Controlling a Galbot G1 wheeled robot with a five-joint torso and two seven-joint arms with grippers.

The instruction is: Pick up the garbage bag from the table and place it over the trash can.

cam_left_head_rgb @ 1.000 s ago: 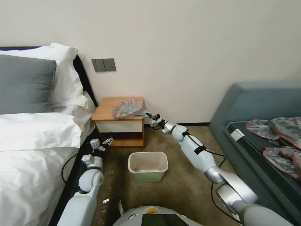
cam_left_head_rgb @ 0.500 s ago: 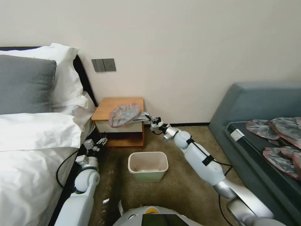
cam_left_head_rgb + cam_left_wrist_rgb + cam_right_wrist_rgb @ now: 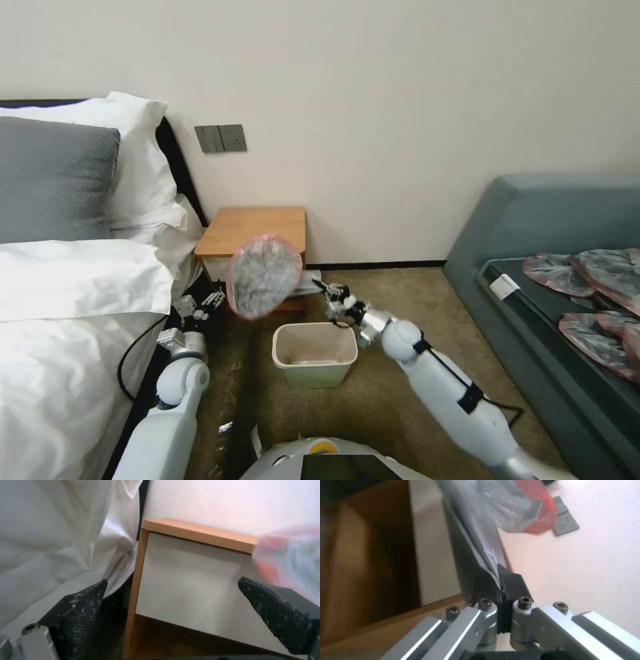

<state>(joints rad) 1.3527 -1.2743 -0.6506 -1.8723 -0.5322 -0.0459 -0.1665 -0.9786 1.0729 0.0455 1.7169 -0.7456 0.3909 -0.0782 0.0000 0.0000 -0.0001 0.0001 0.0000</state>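
Observation:
The garbage bag (image 3: 263,277), grey and wrinkly with a pinkish-red rim, hangs in the air in front of the table (image 3: 253,227), off its orange-brown top. My right gripper (image 3: 320,287) is shut on the bag's right edge, just above the far rim of the trash can (image 3: 315,353). In the right wrist view the bag (image 3: 493,510) is pinched flat between the black fingers. My left gripper (image 3: 213,300) is low beside the bed, left of the bag, and open. In the left wrist view its gripper (image 3: 176,605) faces the table's white drawer front (image 3: 186,585), with the bag (image 3: 293,555) at the edge.
A bed (image 3: 73,313) with white linen and pillows bounds the left side. A grey-blue sofa (image 3: 553,227) on the right carries several flat grey-pink bags (image 3: 593,287). The bin stands on brown carpet (image 3: 400,293) with room around it. A wall plate (image 3: 221,138) sits above the table.
My right arm has drawn back and down toward the bin, dragging the bag off the table top into the air. The left arm has shifted only slightly.

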